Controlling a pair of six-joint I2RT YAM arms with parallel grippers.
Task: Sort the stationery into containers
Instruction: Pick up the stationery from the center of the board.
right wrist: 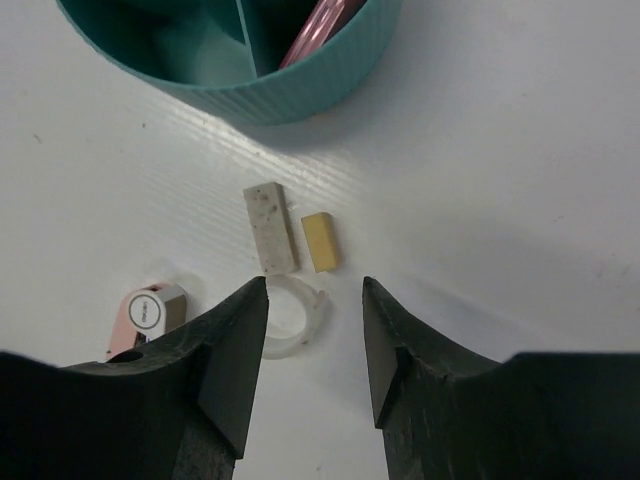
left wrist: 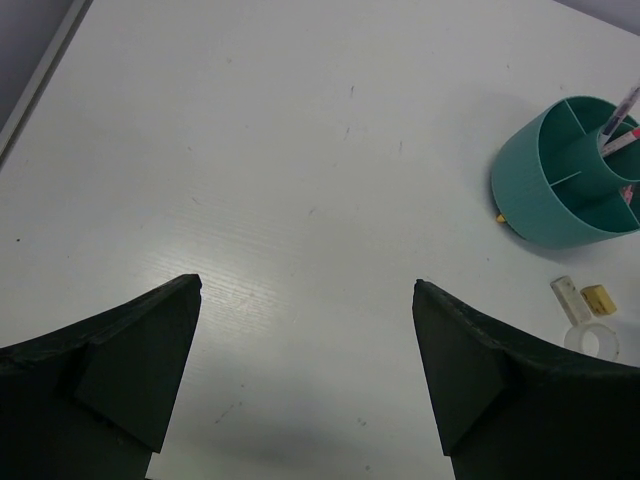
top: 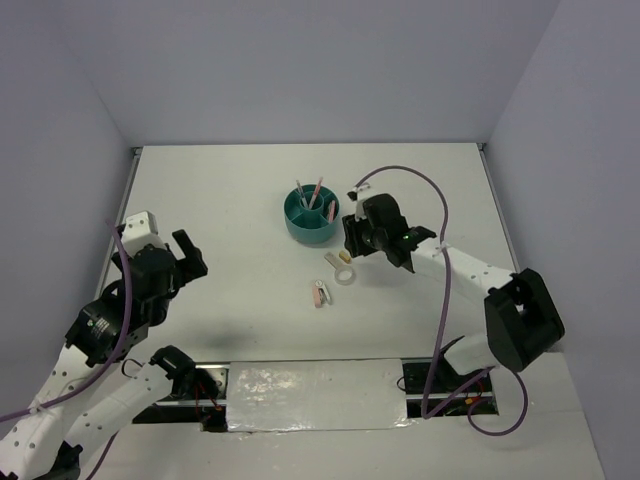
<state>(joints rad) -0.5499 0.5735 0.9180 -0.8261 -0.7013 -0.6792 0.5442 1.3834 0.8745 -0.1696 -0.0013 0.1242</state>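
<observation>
The round teal organiser (top: 310, 216) stands at mid-table with a pink pen (top: 317, 190) and a grey pen (top: 300, 190) upright in its central cup. A pink capsule (right wrist: 320, 25) lies in one outer compartment. In front of it on the table lie a speckled white block (right wrist: 270, 228), a small yellowish piece (right wrist: 321, 241), a clear tape ring (right wrist: 300, 320) and a pink-white clip (right wrist: 150, 312). My right gripper (right wrist: 314, 285) hovers over these, open with nothing between its jaws, and its left fingertip overlaps the ring. My left gripper (left wrist: 307, 283) is wide open and empty, far left of the organiser (left wrist: 560, 190).
Grey walls enclose the white table (top: 230, 200) on the left, back and right. A taped strip (top: 315, 395) runs along the near edge between the two arm bases. The right arm's purple cable (top: 430, 190) loops above the table to the right of the organiser.
</observation>
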